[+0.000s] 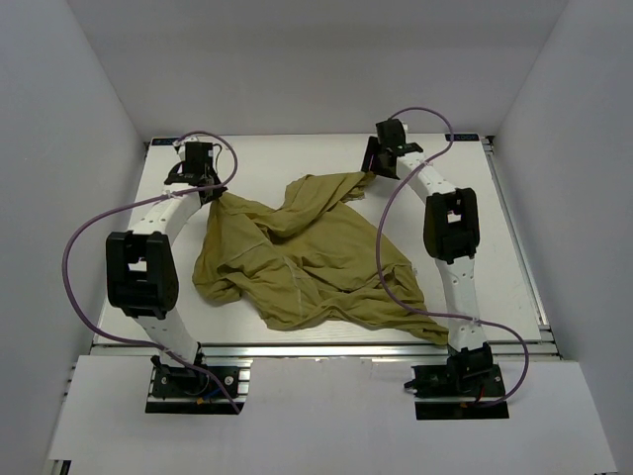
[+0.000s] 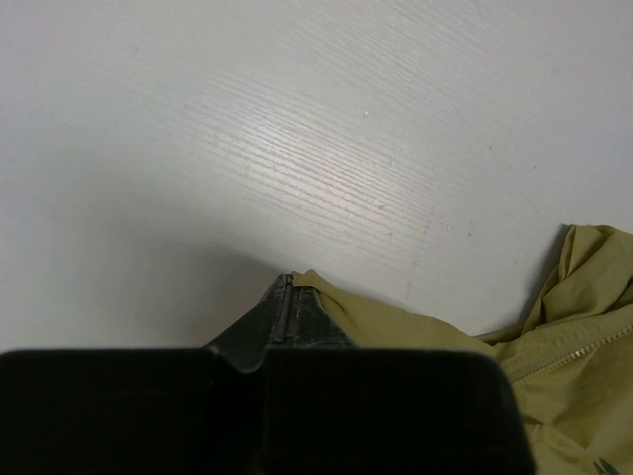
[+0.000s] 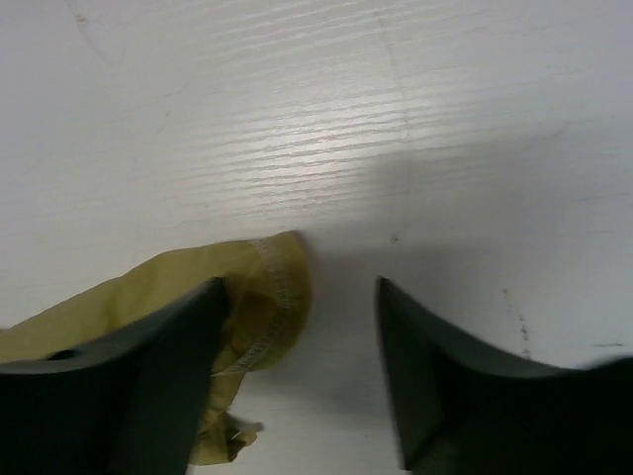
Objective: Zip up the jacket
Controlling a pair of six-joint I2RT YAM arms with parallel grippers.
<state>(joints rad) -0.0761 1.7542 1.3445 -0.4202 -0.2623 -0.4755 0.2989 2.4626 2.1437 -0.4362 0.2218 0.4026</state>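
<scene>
The olive-yellow jacket [image 1: 307,252] lies rumpled across the middle of the white table. My left gripper [image 1: 210,190] is at its far left corner, jaws closed on a pinch of fabric; in the left wrist view the fingertips [image 2: 289,297] meet with the jacket [image 2: 435,332] caught at their tip. A zipper line [image 2: 579,348] runs along the cloth at lower right. My right gripper [image 1: 374,170] is at the jacket's far right corner, open. In the right wrist view the stitched hem [image 3: 267,292] lies against its left finger [image 3: 148,386], not clamped, and the right finger [image 3: 445,386] stands apart.
The white table [image 1: 297,158] has raised side walls around it. Purple cables [image 1: 396,267] loop from both arms; the right one crosses the jacket's right side. The arm bases stand at the near edge [image 1: 316,348].
</scene>
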